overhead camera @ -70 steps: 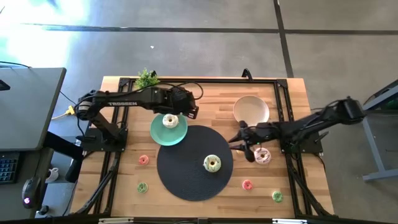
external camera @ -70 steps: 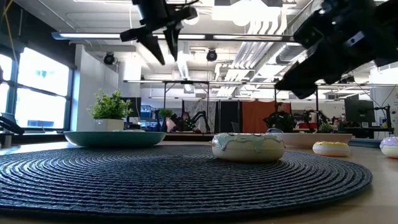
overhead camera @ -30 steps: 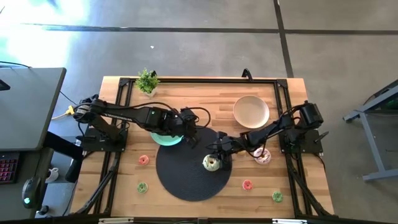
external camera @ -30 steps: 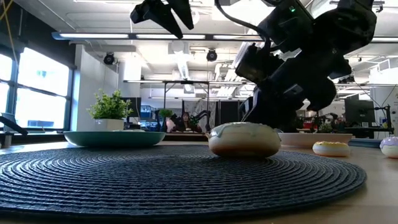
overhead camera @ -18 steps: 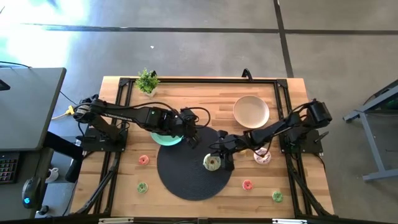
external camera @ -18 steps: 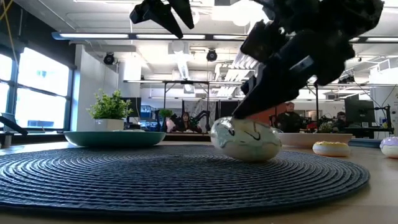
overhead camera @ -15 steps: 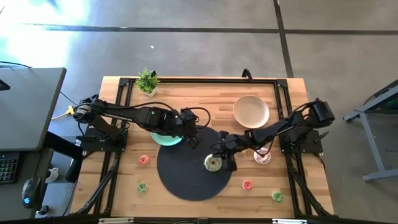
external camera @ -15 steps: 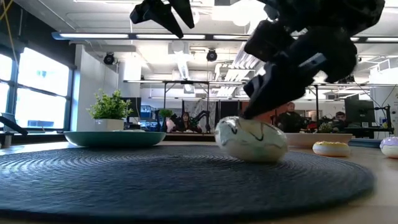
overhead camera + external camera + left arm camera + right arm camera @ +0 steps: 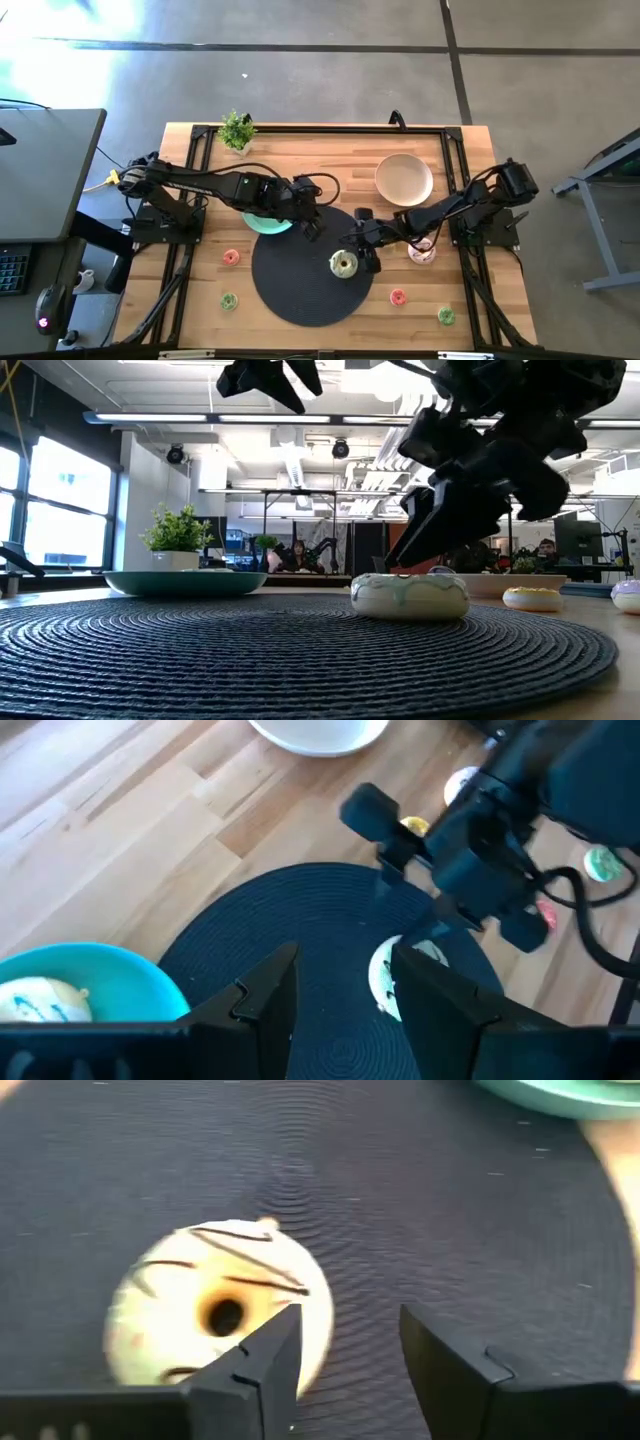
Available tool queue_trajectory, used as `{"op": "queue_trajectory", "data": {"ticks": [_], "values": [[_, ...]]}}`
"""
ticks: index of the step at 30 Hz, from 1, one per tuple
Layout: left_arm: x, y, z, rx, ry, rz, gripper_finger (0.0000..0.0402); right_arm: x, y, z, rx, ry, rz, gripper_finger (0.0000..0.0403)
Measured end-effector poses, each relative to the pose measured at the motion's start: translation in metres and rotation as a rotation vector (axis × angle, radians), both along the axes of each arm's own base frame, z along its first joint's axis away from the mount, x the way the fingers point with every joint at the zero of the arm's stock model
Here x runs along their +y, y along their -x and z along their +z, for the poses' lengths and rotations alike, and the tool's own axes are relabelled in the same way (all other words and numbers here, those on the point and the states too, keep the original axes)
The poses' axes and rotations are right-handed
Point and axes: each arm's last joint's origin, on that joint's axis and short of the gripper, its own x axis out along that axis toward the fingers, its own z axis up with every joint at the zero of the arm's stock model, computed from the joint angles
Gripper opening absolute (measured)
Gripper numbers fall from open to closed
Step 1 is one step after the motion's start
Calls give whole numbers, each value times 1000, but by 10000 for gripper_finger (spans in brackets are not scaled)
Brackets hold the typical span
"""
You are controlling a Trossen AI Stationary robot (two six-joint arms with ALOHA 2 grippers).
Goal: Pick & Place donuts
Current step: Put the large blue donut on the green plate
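The pale green iced donut point(image 9: 343, 264) lies flat on the round dark mat point(image 9: 300, 290), and it also shows in the low view point(image 9: 409, 596). My right gripper point(image 9: 362, 258) hovers low at its right side, open; in the right wrist view point(image 9: 345, 1350) the donut point(image 9: 215, 1315) sits beside one finger, not between the two. My left gripper point(image 9: 312, 228) hangs open above the mat's far-left edge, next to the mint-green plate point(image 9: 262, 222). The white donut point(image 9: 38, 1000) rests on that plate. The pink donut point(image 9: 422, 250) lies on the wood right of the mat. My right gripper has one finger point(image 9: 255, 1365) standing at the pale green donut's rim point(image 9: 300, 1320), coming down slantwise from the table's right side. I cannot tell whether it touches. The donut lies flat on the mat.
A beige bowl point(image 9: 404, 178) sits far right and a small plant point(image 9: 237, 130) at the far left corner. Tiny donuts lie near the front: pink point(image 9: 231, 257), green point(image 9: 229, 300), pink point(image 9: 398, 296), green point(image 9: 446, 316). A black frame rims the table.
My right gripper came down on the pale green donut and tipped it up on its edge. The donut has since dropped flat on the mat, a little farther toward the table's right. The gripper has drawn back slightly.
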Motion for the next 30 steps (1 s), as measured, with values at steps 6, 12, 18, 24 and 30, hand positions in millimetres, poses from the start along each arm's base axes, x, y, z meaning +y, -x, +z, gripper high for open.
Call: {"op": "queue_trajectory", "data": {"ticks": [6, 12, 18, 24, 30], "values": [[0, -3, 2, -33, -7, -15, 159, 2, 1, -1, 29, -107, 33, 185], [0, -3, 2, -33, -8, -16, 159, 8, -1, -9, 36, -102, 22, 180], [-1, -3, 2, -30, -14, -27, 159, 6, -7, -22, 22, -87, -54, 163], [-1, -3, 2, -22, -4, -53, 159, 7, -9, -21, 4, -80, -31, 92], [0, 7, 15, -53, -26, -117, 159, 4, -23, -6, -95, -81, -16, 15]]}}
